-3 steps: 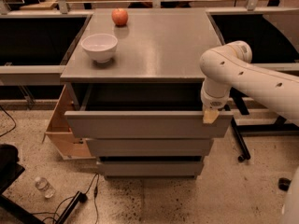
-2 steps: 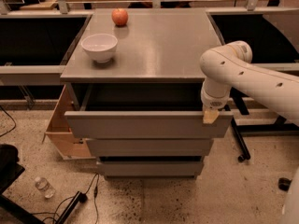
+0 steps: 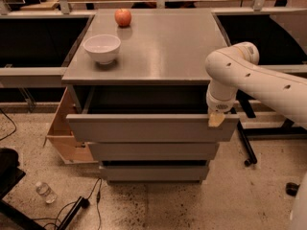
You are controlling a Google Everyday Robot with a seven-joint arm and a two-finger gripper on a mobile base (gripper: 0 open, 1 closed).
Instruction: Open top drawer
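The top drawer (image 3: 148,127) of the grey cabinet (image 3: 158,47) stands pulled out toward me, its dark box open to view behind the flat grey front. My gripper (image 3: 216,118) hangs from the white arm (image 3: 249,78) at the drawer's right end, its tan fingertip over the top edge of the drawer front. The two lower drawers (image 3: 151,151) sit below, less far out.
A white bowl (image 3: 101,48) and a red apple (image 3: 123,17) rest on the cabinet top. A wooden box (image 3: 62,133) stands to the cabinet's left. A plastic bottle (image 3: 45,191) and cables (image 3: 76,207) lie on the floor. Dark tables flank both sides.
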